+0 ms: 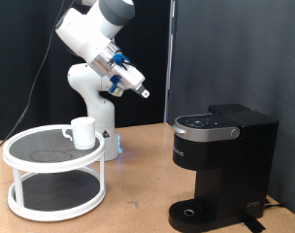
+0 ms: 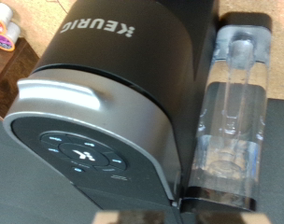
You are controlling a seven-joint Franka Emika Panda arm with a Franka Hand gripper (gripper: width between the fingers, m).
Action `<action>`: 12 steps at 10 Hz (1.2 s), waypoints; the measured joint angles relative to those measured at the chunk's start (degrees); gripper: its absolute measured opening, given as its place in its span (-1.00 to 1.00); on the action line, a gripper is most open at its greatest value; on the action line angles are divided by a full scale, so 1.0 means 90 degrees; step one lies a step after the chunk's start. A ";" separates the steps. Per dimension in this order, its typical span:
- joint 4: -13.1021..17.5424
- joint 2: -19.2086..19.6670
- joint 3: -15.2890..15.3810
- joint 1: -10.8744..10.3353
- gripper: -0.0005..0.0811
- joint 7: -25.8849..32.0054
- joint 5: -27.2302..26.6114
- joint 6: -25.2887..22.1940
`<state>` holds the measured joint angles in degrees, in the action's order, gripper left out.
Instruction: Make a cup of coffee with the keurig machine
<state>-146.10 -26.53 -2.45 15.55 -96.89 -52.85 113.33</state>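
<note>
The black keurig machine (image 1: 221, 165) stands on the wooden table at the exterior view's right, with its lid down and its round drip tray (image 1: 193, 215) bare. The white cup (image 1: 82, 132) stands on the top tier of a white round rack (image 1: 21, 155) at the left. My gripper (image 1: 144, 92) hangs high in the air between them, above and left of the machine, touching nothing. The wrist view looks down on the machine (image 2: 105, 84), its lit button panel (image 2: 81, 154) and its clear water tank (image 2: 231, 103). My fingertips show blurred at its bottom edge.
Several small pods with colourful lids stand on the table beside the machine in the wrist view. The robot's white base (image 1: 94, 107) stands behind the rack. A black curtain closes the back.
</note>
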 joint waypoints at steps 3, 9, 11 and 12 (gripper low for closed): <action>0.0042 -0.0029 -0.0532 0.0289 -0.99 0.0352 0.0532 -0.0525; 0.0638 0.0193 -0.1679 0.0829 -0.99 0.0701 0.1989 -0.2835; 0.0676 0.0172 -0.1839 0.0935 -0.99 0.0844 0.2001 -0.2785; 0.0669 0.0175 -0.1830 0.0933 -0.99 0.0844 0.2001 -0.2793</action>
<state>-140.08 -24.96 -18.92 23.95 -89.30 -34.84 88.19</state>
